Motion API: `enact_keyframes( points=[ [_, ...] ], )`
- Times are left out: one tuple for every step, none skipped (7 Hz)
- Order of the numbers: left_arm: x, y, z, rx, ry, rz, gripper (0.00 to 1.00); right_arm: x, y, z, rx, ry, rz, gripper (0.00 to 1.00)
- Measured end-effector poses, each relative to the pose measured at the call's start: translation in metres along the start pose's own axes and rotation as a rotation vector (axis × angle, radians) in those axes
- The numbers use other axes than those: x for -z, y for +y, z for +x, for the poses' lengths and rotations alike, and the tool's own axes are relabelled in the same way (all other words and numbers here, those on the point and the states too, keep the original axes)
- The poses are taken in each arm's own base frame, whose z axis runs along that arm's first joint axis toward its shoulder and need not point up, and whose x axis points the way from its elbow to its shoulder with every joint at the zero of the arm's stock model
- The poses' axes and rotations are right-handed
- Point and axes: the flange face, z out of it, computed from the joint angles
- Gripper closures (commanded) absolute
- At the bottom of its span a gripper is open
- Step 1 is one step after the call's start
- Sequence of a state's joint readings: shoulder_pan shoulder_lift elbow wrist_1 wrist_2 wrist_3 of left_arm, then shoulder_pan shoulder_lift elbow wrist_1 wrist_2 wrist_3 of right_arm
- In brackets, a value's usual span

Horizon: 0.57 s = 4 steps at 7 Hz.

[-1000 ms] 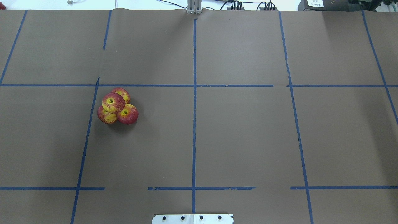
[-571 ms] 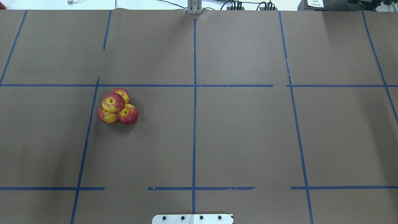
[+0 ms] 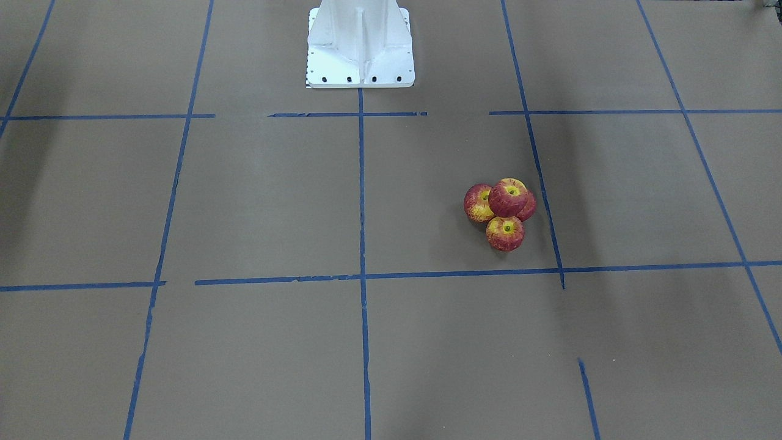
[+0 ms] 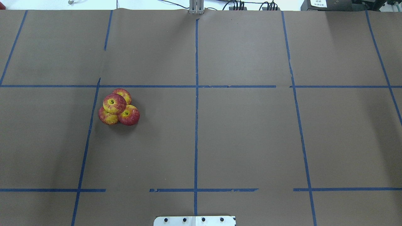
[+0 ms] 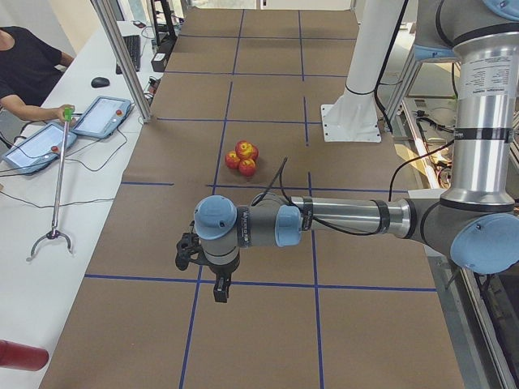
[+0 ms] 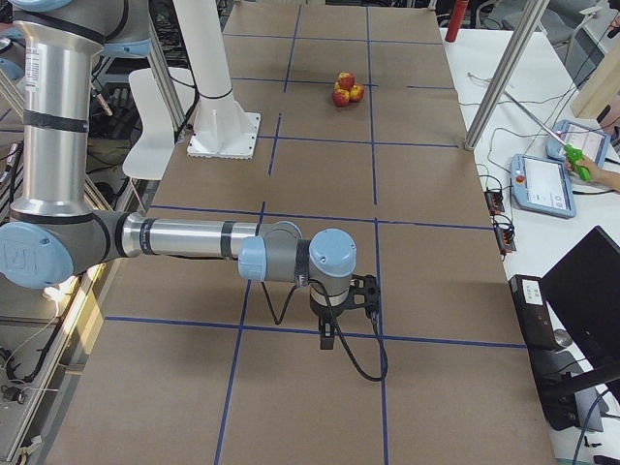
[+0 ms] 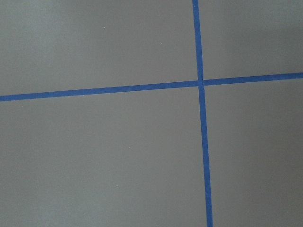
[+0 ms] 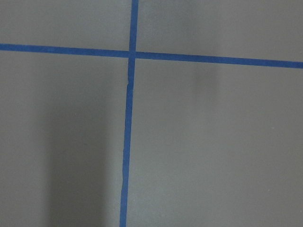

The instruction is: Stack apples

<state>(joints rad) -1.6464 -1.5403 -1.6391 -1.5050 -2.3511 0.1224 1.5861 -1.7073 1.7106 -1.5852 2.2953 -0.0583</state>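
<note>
Four apples (image 4: 129, 115) lie in one tight heap on the brown table (image 4: 251, 141), on the robot's left half. They are in the corner of a square marked by blue tape lines (image 4: 196, 125), near the lines but not touching them. Three of them rest on the table pressed against each other, and the top apple (image 4: 114, 103) sits on them with its yellow stem hollow turned upward. Both arms are well apart from the heap, stretched out high over the table ends. The left claw (image 5: 219, 292) and the right claw (image 6: 329, 339) each point down at bare paper, and I cannot tell whether either is open or closed. Each wrist camera shows only a tape crossing.
</note>
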Motion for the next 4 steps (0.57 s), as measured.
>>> enact_keyframes(
  points=[
    [-0.0019,0.0021,0.0006,0.009,0.013,-0.002,0.00,0.0001,0.0000,-0.0001,0.000,0.000,0.000,0.00],
    [-0.0034,0.0031,0.0014,0.011,0.018,-0.004,0.00,0.0002,-0.0001,-0.0001,0.001,0.000,0.001,0.00],
    [-0.0037,0.0038,0.0027,0.010,0.019,-0.005,0.00,0.0001,-0.0001,-0.0001,0.001,0.000,0.001,0.00],
    [-0.0044,0.0048,0.0033,0.010,0.021,-0.007,0.00,0.0001,-0.0001,-0.0001,0.000,-0.001,0.001,0.00]
  ],
)
